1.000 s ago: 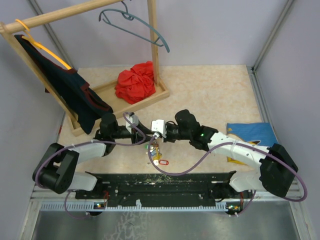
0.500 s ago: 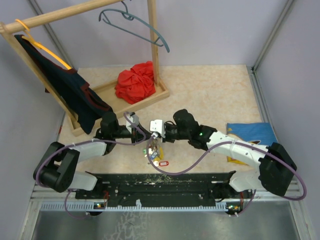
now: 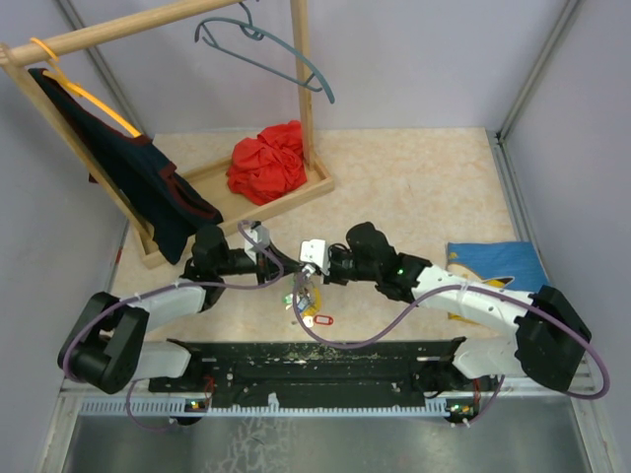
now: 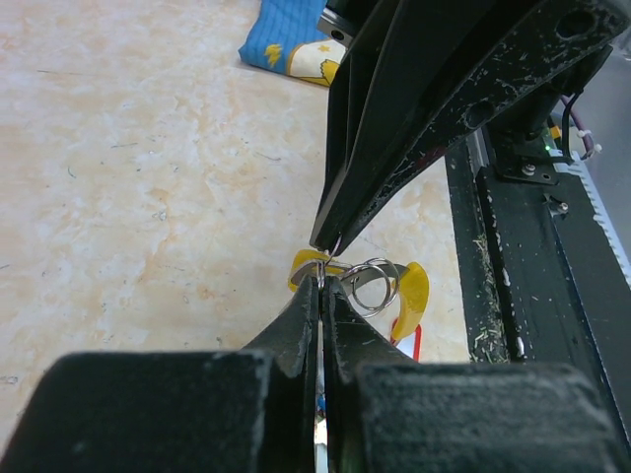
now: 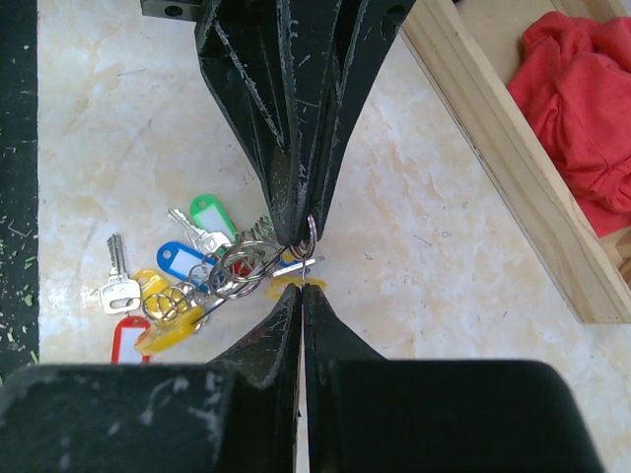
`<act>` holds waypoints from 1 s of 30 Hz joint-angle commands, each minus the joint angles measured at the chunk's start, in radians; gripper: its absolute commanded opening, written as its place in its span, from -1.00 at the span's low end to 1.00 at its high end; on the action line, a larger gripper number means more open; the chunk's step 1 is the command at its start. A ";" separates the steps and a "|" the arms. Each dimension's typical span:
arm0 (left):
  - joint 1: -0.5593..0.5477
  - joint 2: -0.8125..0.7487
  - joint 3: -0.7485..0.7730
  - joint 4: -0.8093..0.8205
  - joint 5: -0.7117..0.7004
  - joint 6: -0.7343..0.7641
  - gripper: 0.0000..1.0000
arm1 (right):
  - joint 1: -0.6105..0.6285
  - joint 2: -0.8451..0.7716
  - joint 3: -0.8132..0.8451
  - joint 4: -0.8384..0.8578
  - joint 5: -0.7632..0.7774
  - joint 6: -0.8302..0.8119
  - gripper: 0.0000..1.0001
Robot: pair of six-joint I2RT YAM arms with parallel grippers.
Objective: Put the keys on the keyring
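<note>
Fingers (image 5: 286,148), two pairs, pinch one keyring (image 5: 309,235) beside bunched keys (image 5: 179,262).

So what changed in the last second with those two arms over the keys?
The left gripper closed its fingers onto the keyring, and that arm's big rear joint shifted toward the near edge. The right gripper stayed shut on the same ring. The keys and the red cloth did not visibly move.

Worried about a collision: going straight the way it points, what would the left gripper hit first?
The right gripper, almost at once: its shut tips face the left gripper tip to tip at the keyring; any gap is unclear.
</note>
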 commanded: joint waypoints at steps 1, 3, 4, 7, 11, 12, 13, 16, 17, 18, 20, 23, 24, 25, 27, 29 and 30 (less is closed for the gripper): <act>0.005 -0.031 -0.018 0.127 -0.020 -0.060 -1.00 | 0.006 -0.015 -0.020 0.036 -0.005 0.039 -1.00; 0.004 -0.033 -0.027 0.159 -0.028 -0.083 -1.00 | 0.007 -0.009 -0.027 0.061 -0.027 0.050 -1.00; 0.005 -0.033 -0.033 0.182 -0.026 -0.101 -1.00 | 0.008 -0.006 -0.031 0.075 -0.038 0.056 -1.00; 0.004 -0.032 -0.052 0.244 -0.040 -0.129 -1.00 | 0.017 0.009 -0.037 0.121 -0.057 0.068 -1.00; 0.004 -0.035 -0.059 0.248 -0.063 -0.127 -1.00 | 0.026 0.024 -0.033 0.150 -0.064 0.072 -1.00; 0.004 -0.035 -0.059 0.249 -0.061 -0.125 -1.00 | 0.027 0.020 -0.036 0.159 -0.061 0.073 -1.00; 0.004 -0.035 -0.062 0.248 -0.061 -0.123 -1.00 | 0.027 0.013 -0.043 0.173 -0.051 0.075 -1.00; 0.004 -0.036 -0.063 0.239 -0.055 -0.113 -1.00 | 0.026 -0.018 -0.071 0.219 -0.019 0.081 -1.00; 0.003 -0.036 -0.063 0.239 -0.050 -0.110 -1.00 | 0.027 -0.025 -0.076 0.228 -0.014 0.081 -0.99; 0.004 -0.035 -0.061 0.238 -0.045 -0.109 -1.00 | 0.028 -0.031 -0.080 0.235 -0.014 0.082 -0.93; 0.004 -0.031 -0.060 0.237 -0.031 -0.109 -1.00 | 0.027 -0.040 -0.086 0.259 -0.012 0.085 -0.86; 0.004 -0.029 -0.059 0.239 -0.012 -0.112 -1.00 | 0.027 -0.050 -0.103 0.304 -0.003 0.094 -0.83; 0.003 -0.030 -0.059 0.240 -0.010 -0.112 -1.00 | 0.027 -0.054 -0.108 0.319 0.001 0.096 -0.83; 0.004 -0.030 -0.059 0.240 -0.007 -0.111 -1.00 | 0.027 -0.055 -0.111 0.330 0.006 0.097 -0.83; 0.004 -0.031 -0.059 0.240 0.000 -0.111 -1.00 | 0.027 -0.056 -0.113 0.341 0.008 0.098 -0.82; 0.003 -0.027 -0.059 0.241 0.006 -0.111 -1.00 | 0.027 -0.054 -0.111 0.344 0.010 0.098 -0.82; 0.003 -0.026 -0.057 0.242 0.009 -0.111 -1.00 | 0.027 -0.052 -0.110 0.345 0.011 0.098 -0.82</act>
